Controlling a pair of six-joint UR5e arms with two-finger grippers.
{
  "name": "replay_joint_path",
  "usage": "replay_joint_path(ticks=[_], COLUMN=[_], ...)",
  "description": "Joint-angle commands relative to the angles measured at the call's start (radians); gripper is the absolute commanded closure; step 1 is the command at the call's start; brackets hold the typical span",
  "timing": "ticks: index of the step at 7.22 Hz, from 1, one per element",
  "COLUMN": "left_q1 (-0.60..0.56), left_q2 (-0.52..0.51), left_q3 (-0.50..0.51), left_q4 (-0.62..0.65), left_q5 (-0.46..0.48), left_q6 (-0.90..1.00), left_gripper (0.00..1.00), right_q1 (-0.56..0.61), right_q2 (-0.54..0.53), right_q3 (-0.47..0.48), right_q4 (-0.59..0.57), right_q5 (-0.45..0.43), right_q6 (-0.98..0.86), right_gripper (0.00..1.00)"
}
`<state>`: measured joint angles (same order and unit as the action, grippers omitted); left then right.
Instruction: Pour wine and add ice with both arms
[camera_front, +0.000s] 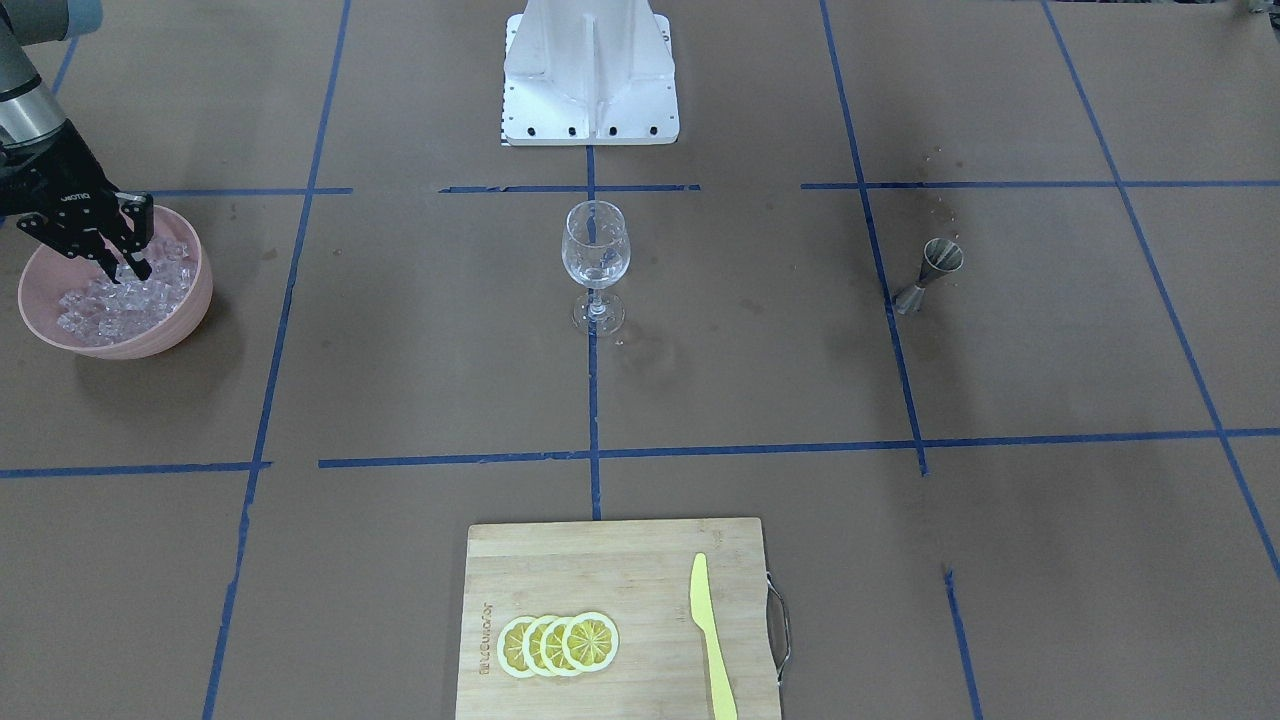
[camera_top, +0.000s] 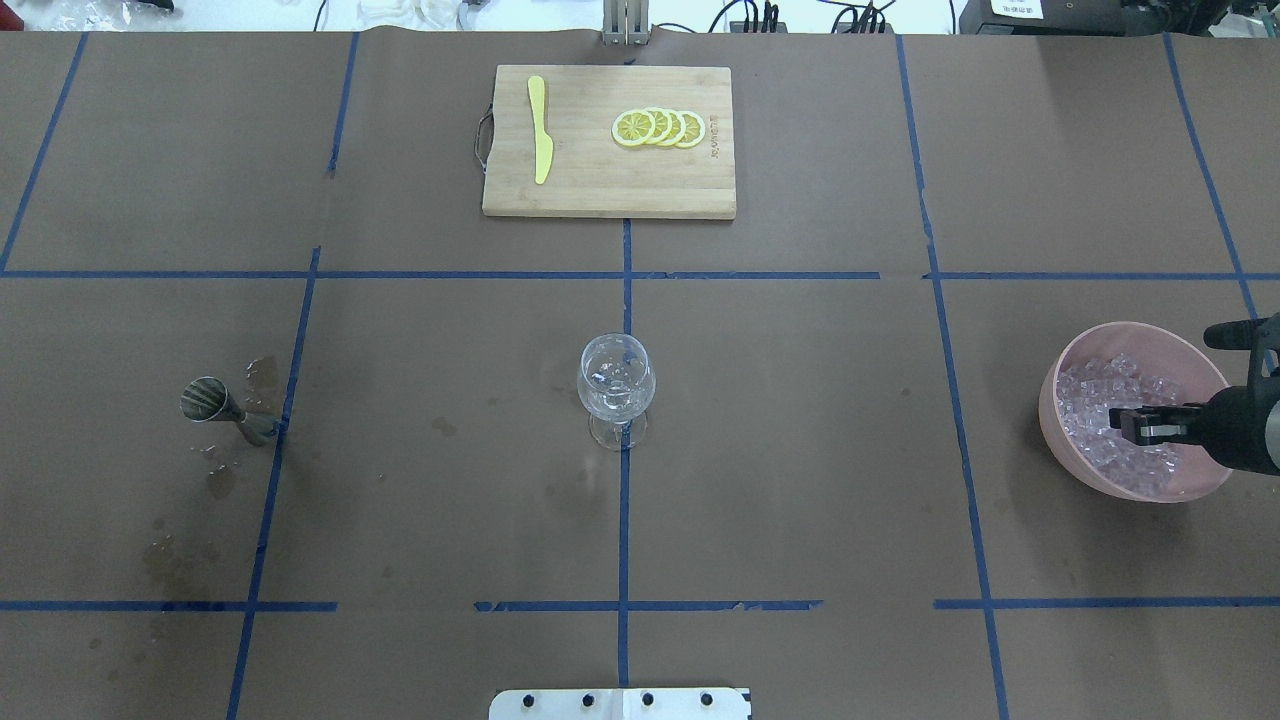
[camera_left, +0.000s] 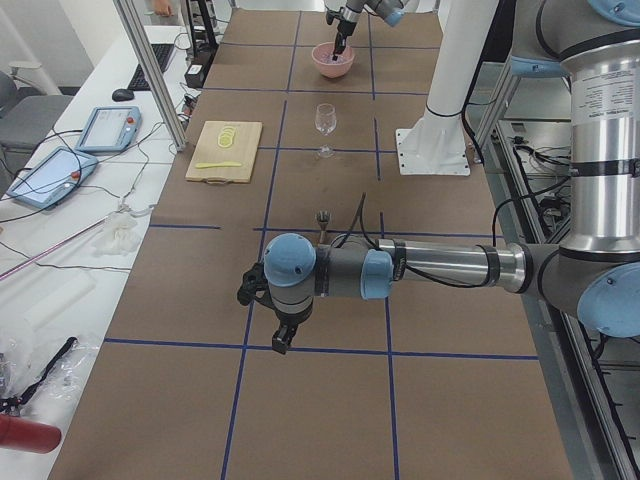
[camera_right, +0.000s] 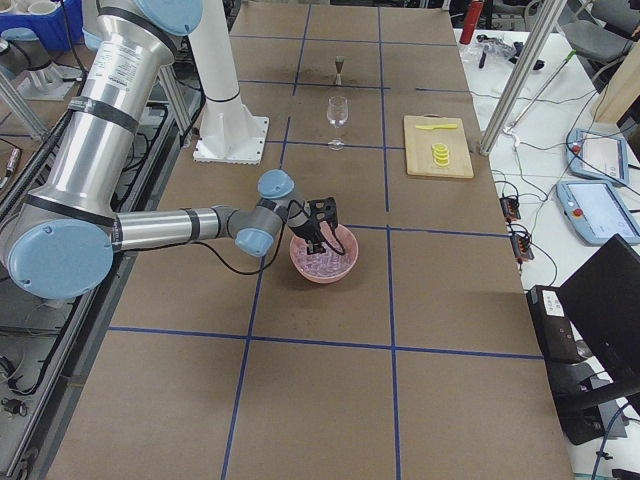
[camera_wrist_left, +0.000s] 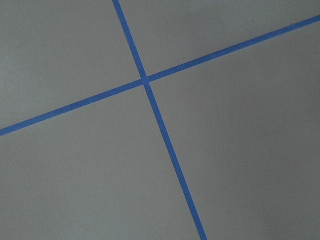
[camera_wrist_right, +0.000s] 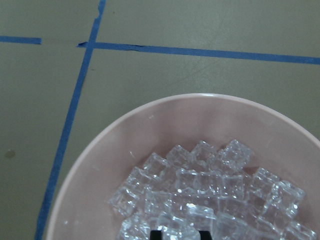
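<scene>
A pink bowl holds the ice, a heap of small clear cubes, also in the right wrist view. My right gripper reaches down into the bowl with its tips in the heap. Its fingers stand a cube's width apart with an ice cube between them, seen in the right wrist view. A clear wine glass stands upright at the table's middle. My left gripper hangs over bare table far from the glass, and it is open. No wine bottle is in view.
A metal jigger stands on the robot's left side, with wet stains around it. A wooden cutting board with lemon slices and a yellow knife lies at the far edge. The white pedestal base stands behind the glass.
</scene>
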<state>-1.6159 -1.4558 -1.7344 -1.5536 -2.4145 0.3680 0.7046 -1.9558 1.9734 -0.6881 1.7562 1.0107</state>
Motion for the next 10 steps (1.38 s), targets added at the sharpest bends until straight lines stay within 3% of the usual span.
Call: replay_joint_path(ticks=[1,3,5,6,7,10], left_q1=[0.001,0.001,0.001,0.001,0.001,0.001], left_q2=[0.002,0.003,0.002,0.002,0.002,0.002], left_q3=[0.009,0.010,0.001,-0.002,-0.002,-0.004], left_q4=[0.009,0.012,0.012,0.012,0.009,0.007], left_q5=[0.002,0.006,0.005,0.003,0.003,0.005], left_q6=[0.002,0.005,0.005,0.006,0.005,0.006], left_gripper=[0.00,0.00,0.00,0.00,0.00,0.00], right_q1=[0.015,0.006,-0.058,-0.106,-0.138,-0.192], right_q2=[0.070,0.415,0.839,1.020,1.119,1.236], right_q3=[0.208,0.231,0.202,0.136,0.074,-0.043], right_q4=[-0.348,-0.721,-1.134,-1.224,-1.226,-1.226], right_q5=[0.009,0.009,0.008,-0.004,-0.011,-0.023], right_q6=[-0.003,0.003,0.070,0.180,0.225,0.253], right_gripper=[1.00,1.00,1.00,1.00,1.00,1.00])
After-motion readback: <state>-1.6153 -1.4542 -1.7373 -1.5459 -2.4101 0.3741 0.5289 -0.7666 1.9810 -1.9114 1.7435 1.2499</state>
